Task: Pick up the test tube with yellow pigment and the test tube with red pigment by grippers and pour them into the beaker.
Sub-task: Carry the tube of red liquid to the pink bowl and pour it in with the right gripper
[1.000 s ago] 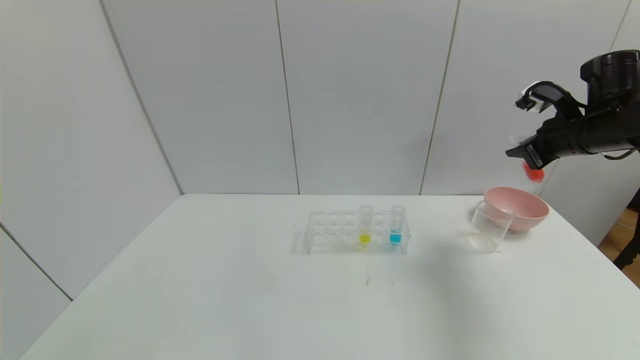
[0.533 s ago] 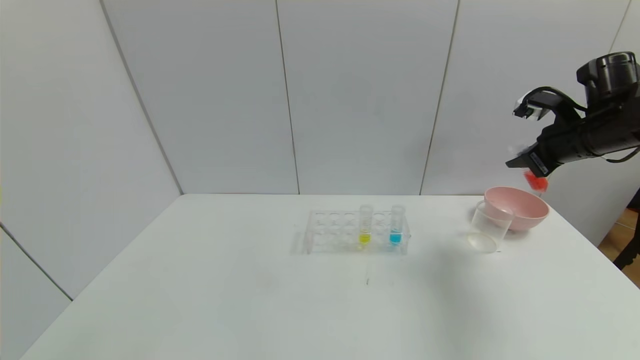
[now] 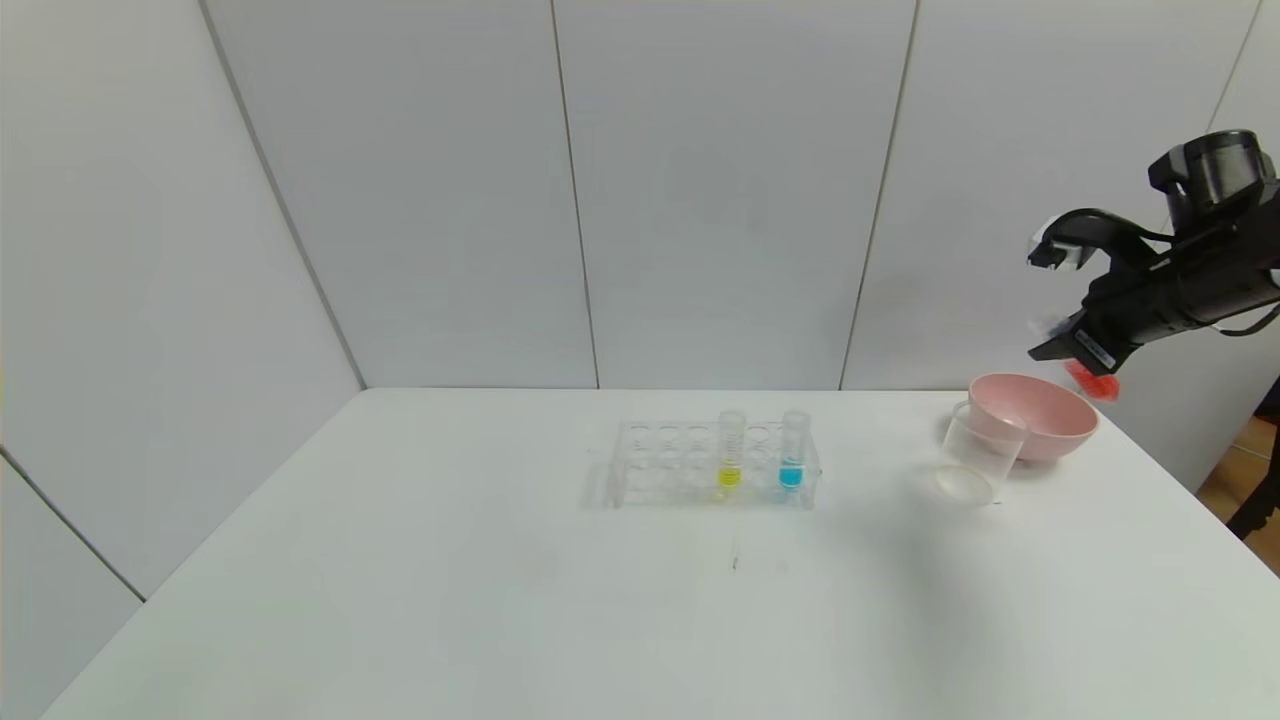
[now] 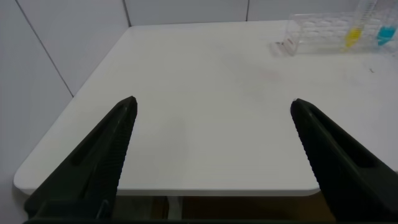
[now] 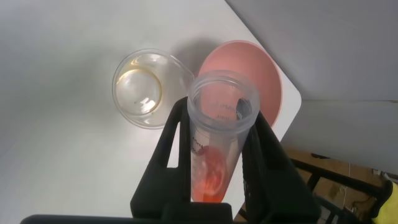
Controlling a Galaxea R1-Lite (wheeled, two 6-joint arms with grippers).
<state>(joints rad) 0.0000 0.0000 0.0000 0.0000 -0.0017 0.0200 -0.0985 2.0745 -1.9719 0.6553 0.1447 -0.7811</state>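
The right claw (image 3: pixel 1078 352) is up in the air on the right side, above the pink bowl (image 3: pixel 1040 415). It is closed tight on the red tube (image 5: pixel 214 140). The tube's open top points at the wrist camera, and the red liquid sits at its round bottom.

The clear cup (image 3: pixel 978 452) stands on the white surface (image 3: pixel 500 600), touching the front left side of the pink bowl. From the right wrist, the cup (image 5: pixel 147 87) sits just beside the bowl (image 5: pixel 264 74).

The yellow tube (image 3: pixel 731 448) stands upright in the clear rack (image 3: pixel 660 462) in the middle of the surface. A blue tube (image 3: pixel 792 450) stands near it in the same rack.

The left claw (image 4: pixel 211 143) is wide open and holds nothing. It hangs in front of the near edge of the surface, on the left.
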